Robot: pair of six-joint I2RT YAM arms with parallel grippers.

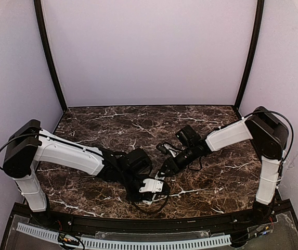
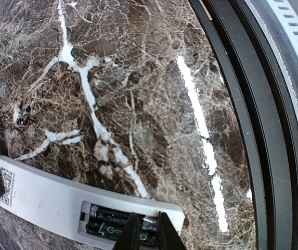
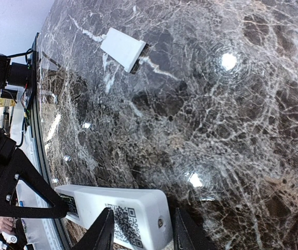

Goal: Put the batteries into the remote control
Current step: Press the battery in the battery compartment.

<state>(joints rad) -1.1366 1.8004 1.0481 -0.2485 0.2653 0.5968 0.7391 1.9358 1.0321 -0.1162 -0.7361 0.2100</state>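
Observation:
The remote control (image 2: 39, 200) lies back side up on the marble, its battery bay uncovered. Two batteries (image 2: 107, 221) lie side by side in the bay, one black, one with green print. My left gripper (image 2: 146, 232) hovers right over them, its fingers a narrow gap apart and holding nothing. In the right wrist view the remote control (image 3: 138, 211) shows a QR label and a small screw. My right gripper (image 3: 144, 229) is closed round that end. In the top view both grippers, left (image 1: 144, 192) and right (image 1: 165, 169), meet over the remote control (image 1: 155, 184) near the front edge.
A loose white cover plate (image 3: 122, 48) lies on the marble well away from the remote. The black rail (image 2: 242, 130) and the white slotted strip (image 2: 294, 36) of the table's near edge run close beside the left gripper. Pale walls enclose the table.

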